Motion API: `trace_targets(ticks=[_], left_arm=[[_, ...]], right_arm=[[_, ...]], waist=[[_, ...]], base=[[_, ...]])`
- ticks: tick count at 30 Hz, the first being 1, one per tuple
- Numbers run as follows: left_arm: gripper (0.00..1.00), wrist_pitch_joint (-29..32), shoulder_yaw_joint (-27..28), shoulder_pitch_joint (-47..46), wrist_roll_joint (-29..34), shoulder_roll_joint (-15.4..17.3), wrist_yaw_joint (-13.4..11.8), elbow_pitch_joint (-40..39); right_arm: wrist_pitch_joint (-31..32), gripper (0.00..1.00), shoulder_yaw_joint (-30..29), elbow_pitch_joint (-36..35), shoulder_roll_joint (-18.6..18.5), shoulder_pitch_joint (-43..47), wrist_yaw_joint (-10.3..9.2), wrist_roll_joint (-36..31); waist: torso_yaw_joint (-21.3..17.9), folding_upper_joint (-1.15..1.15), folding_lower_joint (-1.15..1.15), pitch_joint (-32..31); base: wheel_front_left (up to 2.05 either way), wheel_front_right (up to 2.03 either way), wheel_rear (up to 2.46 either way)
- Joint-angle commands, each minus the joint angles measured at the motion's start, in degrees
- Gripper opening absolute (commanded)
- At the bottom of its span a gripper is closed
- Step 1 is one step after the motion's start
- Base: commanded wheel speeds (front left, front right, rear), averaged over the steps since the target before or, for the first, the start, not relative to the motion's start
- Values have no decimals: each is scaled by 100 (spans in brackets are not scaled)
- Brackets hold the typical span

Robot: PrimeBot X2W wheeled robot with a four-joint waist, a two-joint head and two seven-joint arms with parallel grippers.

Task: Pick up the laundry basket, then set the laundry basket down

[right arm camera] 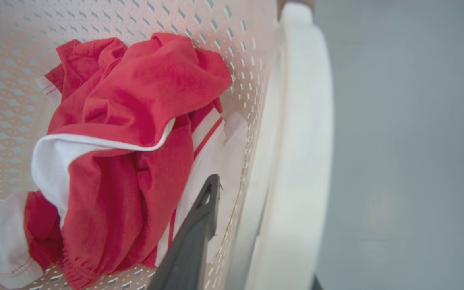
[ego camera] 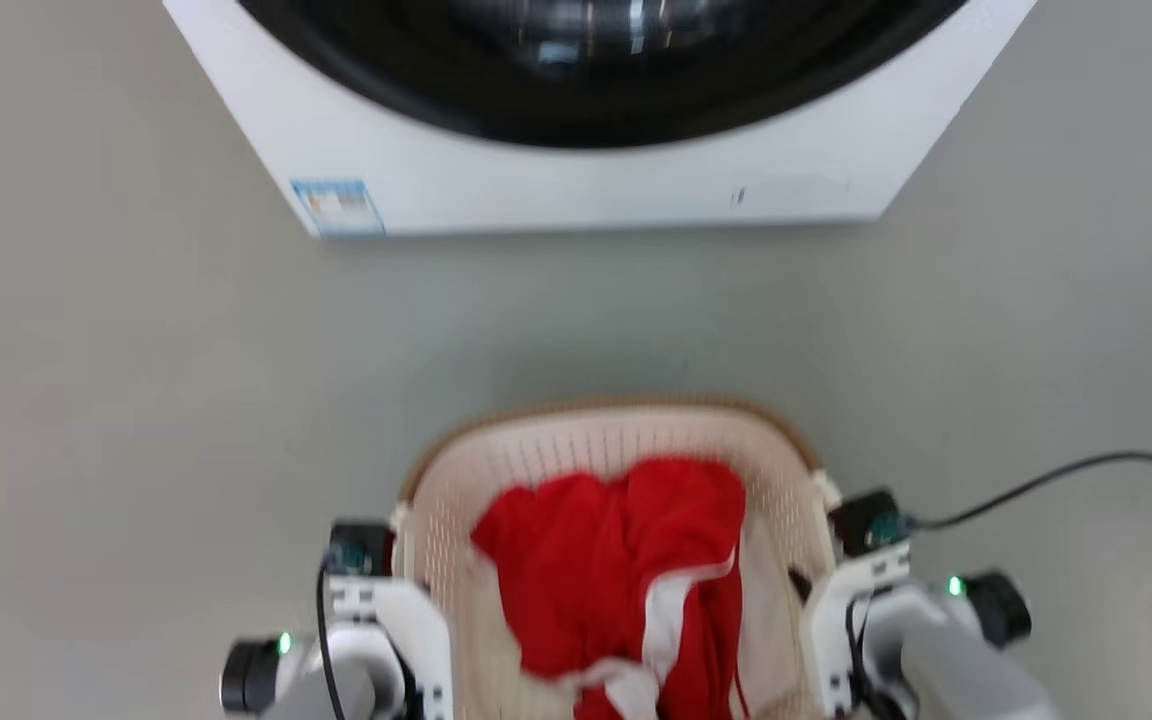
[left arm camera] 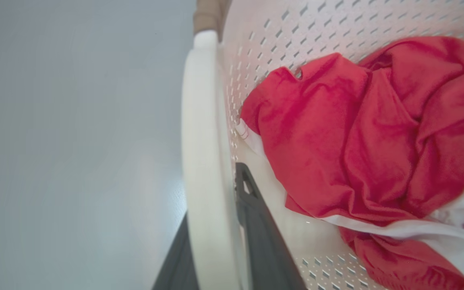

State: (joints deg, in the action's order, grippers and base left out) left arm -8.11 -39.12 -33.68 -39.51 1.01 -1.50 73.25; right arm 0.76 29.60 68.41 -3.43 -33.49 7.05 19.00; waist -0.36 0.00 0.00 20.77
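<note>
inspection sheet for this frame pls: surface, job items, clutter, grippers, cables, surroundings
Surface: grey floor; head view slightly blurred.
Job's things: laundry basket upright between both grippers; cannot tell if it is off the floor.
Clutter: red-and-white garment bunched inside the basket; otherwise nothing seen.
Grippers: left gripper closed across the left loop handle; right gripper straddles the right loop handle, grip unclear.
Cables: black cable arcs from the right wrist towards the right edge.
Surroundings: white washer ahead, apart from the basket.
</note>
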Motion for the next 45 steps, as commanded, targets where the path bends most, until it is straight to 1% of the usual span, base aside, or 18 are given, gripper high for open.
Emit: trace_targets(ticks=[1,6,10,13,17,27,45], left_arm=[[0,-18,53,86,-9,187,-25,-84],[0,125,-205,584,-141,187,-87,-232],[0,264,-388,1013,-265,187,-89,-292],[0,392,-518,1232,-360,187,-109,-377],[0,492,-662,1338,-446,187,-164,-461],[0,562,-819,1452,-686,187,-234,-467],[0,507,-1044,1363,-1019,187,-269,-497]], right_arm=[[11,0,197,-131,55,207,44,7],[276,0,574,-285,55,719,44,348],[606,0,922,-416,55,1224,44,690],[744,0,1087,-429,55,1417,44,821],[819,0,1209,-445,55,1464,44,939],[885,0,1416,-435,55,1427,44,1144],[820,0,1607,-366,56,1256,44,1358]], waist=[[-56,0,0,-705],[-43,0,0,-1362],[-28,0,0,-1929],[6,0,0,-2136],[27,0,0,-2235],[46,0,0,-2375],[-12,0,0,-2375]], base=[[0,0,0],[0,0,0],[0,0,0],[0,0,0],[0,0,0],[0,0,0],[0,0,0]])
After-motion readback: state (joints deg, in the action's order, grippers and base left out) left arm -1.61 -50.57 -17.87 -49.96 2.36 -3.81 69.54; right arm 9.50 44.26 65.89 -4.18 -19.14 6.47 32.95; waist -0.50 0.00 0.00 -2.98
